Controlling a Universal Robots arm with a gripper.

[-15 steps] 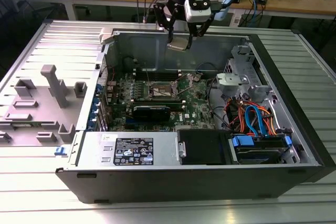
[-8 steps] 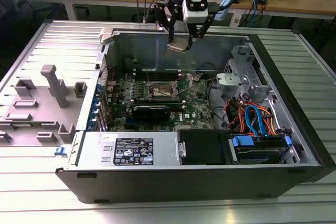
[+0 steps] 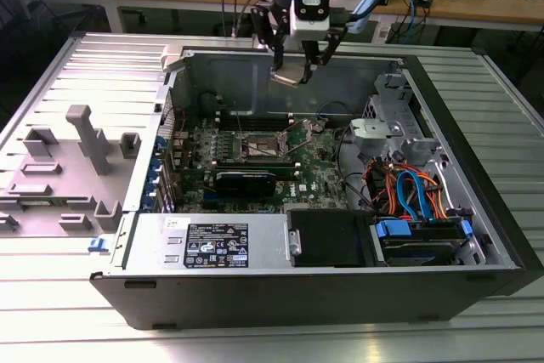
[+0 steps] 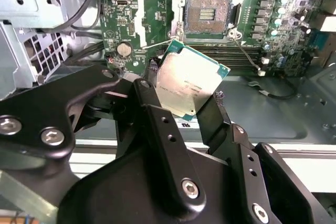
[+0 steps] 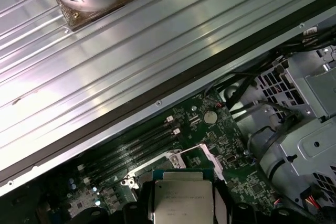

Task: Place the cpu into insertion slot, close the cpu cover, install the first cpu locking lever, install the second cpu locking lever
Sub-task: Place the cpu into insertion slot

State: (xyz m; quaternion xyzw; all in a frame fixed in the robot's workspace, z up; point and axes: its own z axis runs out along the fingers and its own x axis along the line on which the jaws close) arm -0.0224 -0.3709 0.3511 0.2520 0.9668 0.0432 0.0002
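My gripper (image 3: 293,67) hangs above the far wall of the open computer case, shut on the cpu (image 3: 289,74). In the second wrist view the cpu (image 4: 191,80) is a tilted grey square with a green edge, pinched between the two black fingers (image 4: 152,106). The first wrist view shows the cpu (image 5: 182,200) above the motherboard. The insertion slot (image 4: 207,11) lies open below and beyond it, dark centre with silver rim, on the green board (image 3: 259,146). The cpu cover (image 4: 143,24) stands raised beside the slot. A thin wire lever (image 4: 245,53) sticks out on the other side.
Long black memory slots (image 4: 247,59) run beside the socket. A drive cage with orange and blue cables (image 3: 412,193) fills the exterior view's right. The power supply (image 3: 212,244) sits at the near wall. Grey plastic fixtures (image 3: 81,150) stand outside the case on the left.
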